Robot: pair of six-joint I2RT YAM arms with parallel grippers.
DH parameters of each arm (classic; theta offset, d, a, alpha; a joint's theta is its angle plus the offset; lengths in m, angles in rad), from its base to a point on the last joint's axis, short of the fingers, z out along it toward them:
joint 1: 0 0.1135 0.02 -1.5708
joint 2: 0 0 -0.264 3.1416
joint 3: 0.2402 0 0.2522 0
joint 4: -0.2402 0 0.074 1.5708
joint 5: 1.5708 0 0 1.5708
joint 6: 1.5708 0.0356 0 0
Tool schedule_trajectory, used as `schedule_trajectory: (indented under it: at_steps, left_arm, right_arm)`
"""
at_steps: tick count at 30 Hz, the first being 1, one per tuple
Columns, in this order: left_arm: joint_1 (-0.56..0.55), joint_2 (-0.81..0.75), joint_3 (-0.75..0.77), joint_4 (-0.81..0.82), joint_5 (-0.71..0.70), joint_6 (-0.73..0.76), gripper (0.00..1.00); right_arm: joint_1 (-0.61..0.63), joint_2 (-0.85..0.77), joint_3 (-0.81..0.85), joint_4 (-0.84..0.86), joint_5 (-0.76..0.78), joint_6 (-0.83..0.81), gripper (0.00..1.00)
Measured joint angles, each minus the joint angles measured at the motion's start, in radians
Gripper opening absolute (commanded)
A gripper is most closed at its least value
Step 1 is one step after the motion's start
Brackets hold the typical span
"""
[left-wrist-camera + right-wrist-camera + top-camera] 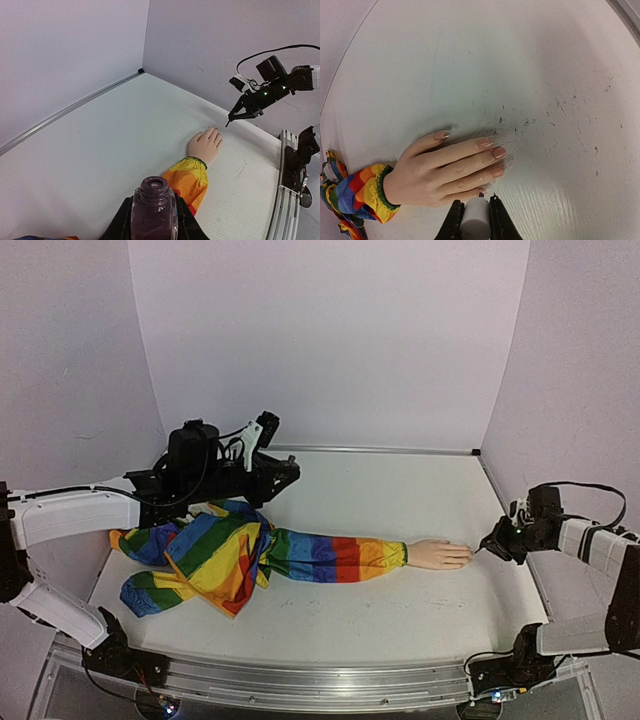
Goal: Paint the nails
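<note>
The right claw (492,543) pinches a whitish brush handle (475,219) just by the little finger of the mannequin hand (435,172), whose nails (499,152) lie at the right of the surface (545,75), while the left claw (154,231) clamps an open dark polish bottle (154,205).

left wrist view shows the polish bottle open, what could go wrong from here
The uncapped bottle in the left gripper is held up near the rainbow sleeve; a tilt could spill polish on it. The right gripper's brush is close to the nails; a slip might smear skin or the already specked table.
</note>
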State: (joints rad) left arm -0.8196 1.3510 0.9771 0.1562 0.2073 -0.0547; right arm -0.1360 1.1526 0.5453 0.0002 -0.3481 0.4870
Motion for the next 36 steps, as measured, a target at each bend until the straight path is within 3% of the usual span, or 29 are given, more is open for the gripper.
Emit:
schedule_trajectory:
  at_steps: [25, 36]
  left_arm:
    - [0.0, 0.029, 0.037, 0.001, 0.025, 0.024, 0.0]
    - [0.0, 0.029, 0.037, 0.001, 0.025, 0.024, 0.0]
  right_arm:
    - [-0.023, 0.143, -0.043, 0.166, 0.028, -0.043, 0.0]
    - [-0.026, 0.124, -0.043, 0.193, 0.028, -0.053, 0.0]
